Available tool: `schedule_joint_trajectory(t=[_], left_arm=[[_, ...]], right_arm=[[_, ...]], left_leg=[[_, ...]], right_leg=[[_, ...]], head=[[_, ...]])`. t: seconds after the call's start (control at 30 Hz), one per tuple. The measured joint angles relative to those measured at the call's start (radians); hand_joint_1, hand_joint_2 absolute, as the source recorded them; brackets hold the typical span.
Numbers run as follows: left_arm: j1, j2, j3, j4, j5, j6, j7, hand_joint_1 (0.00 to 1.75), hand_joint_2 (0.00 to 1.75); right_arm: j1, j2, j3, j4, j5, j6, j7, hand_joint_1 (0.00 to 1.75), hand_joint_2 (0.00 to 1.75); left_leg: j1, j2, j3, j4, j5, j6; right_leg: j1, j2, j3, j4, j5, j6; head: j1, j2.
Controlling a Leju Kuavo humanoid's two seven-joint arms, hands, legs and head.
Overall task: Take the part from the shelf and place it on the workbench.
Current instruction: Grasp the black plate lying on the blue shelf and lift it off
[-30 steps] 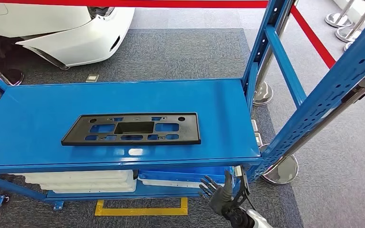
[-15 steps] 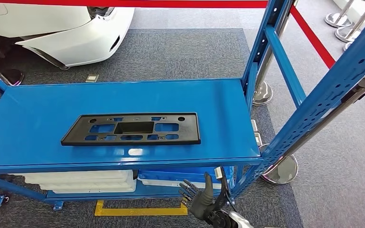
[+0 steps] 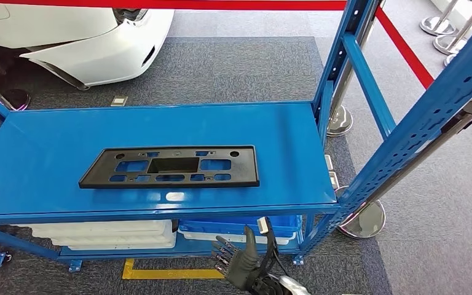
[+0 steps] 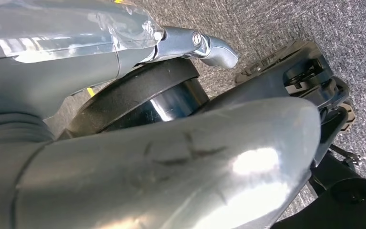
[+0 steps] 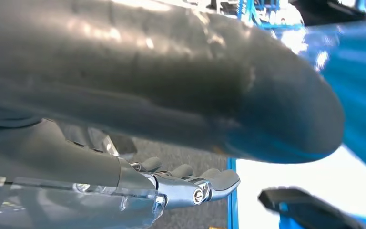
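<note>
On the blue shelf (image 3: 49, 141) lies the flat black part (image 3: 171, 166), touched by nothing. Below the shelf's front edge, the right hand (image 3: 241, 261) holds nothing, its fingers spread apart. I cannot tell how the left hand (image 4: 171, 162) is.

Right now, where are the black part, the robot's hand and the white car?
Part (image 3: 171, 166): head view, middle of the plate.
Right hand (image 3: 241, 263): head view, palm.
Car (image 3: 92, 37): head view, white bumper.
</note>
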Motion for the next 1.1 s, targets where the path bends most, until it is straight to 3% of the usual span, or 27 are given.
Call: schedule_joint_trajectory(t=[0.33,0.67,1.1], left_arm=[[-0.001,0.000,-0.013,0.000,-0.006,-0.001,0.005,0.00,0.00],[-0.002,0.000,-0.013,0.000,-0.015,-0.004,0.008,0.00,0.00],[0.000,0.000,-0.015,0.000,-0.020,-0.007,-0.006,0.00,0.00]], right_arm=[[-0.011,0.027,0.047,-0.023,-0.021,0.004,0.000,0.00,0.00],[-0.038,0.035,0.079,-0.061,0.038,0.008,-0.038,0.00,0.00],[-0.082,-0.001,0.074,-0.282,0.176,-0.028,-0.066,0.00,0.00]], left_leg=[[0.000,0.000,0.000,0.000,0.000,0.000],[0.000,0.000,0.000,0.000,0.000,0.000],[0.000,0.000,0.000,0.000,0.000,0.000]], right_leg=[[0.000,0.000,0.000,0.000,0.000,0.000],[0.000,0.000,0.000,0.000,0.000,0.000],[0.000,0.001,0.000,0.000,0.000,0.000]], head=[[0.000,0.000],[0.000,0.000],[0.000,0.000]])
